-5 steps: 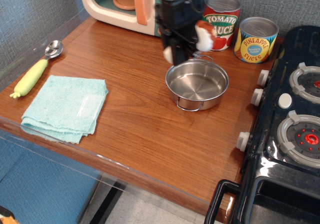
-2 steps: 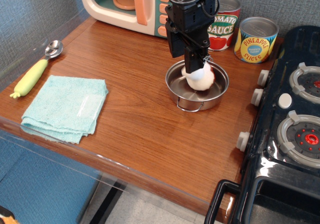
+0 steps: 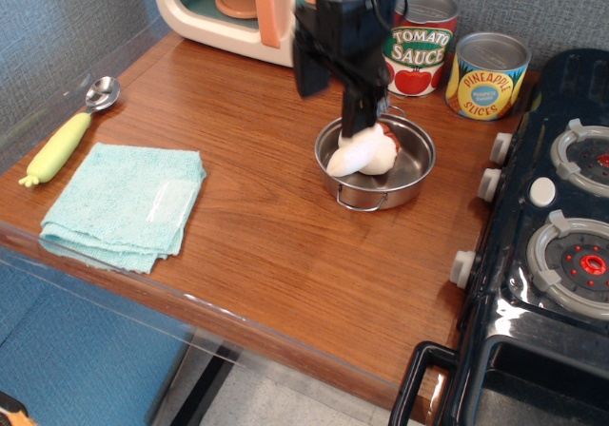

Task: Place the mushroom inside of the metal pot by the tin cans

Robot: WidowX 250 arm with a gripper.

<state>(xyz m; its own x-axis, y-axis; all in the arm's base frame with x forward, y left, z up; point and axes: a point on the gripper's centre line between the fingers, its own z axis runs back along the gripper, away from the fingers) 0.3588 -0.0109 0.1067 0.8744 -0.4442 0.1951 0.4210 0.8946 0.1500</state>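
We are reading "TOMATO SAUCE" on the red can (image 3: 417, 48) and "PINEAPPLE SLICES" on the yellow-and-blue can (image 3: 486, 75) beside it; both are standing upright at the back of the table (image 3: 257, 226), against the wall. Smaller print on the pineapple label is too fine for us to make out.

The mushroom (image 3: 361, 152) is lying in the pot (image 3: 411, 181), tipped over, with its white stem pointing toward the left rim and its reddish-brown cap toward the middle. The pot is sitting just in front of the cans, apart from them. We are seeing the gripper (image 3: 362, 120) hanging directly above the mushroom, its dark fingers reaching down to the top of it. The frame is blurred there, but the fingers are parting to release the mushroom, not pinching the stem.

Compared with the frame a moment ago, the arm is looking shifted a little to the left and blurred with motion, and the mushroom is lying more on its side, with the stem swung leftward; before, it was hanging rounder and more central under the fingers. A second ago the mushroom was being carried in the air beside the tomato can, with the pot empty.

The spoon (image 3: 71, 129), the cloth (image 3: 124, 203), the toy microwave (image 3: 238, 8) and the stove (image 3: 552, 245) are sitting where they were.
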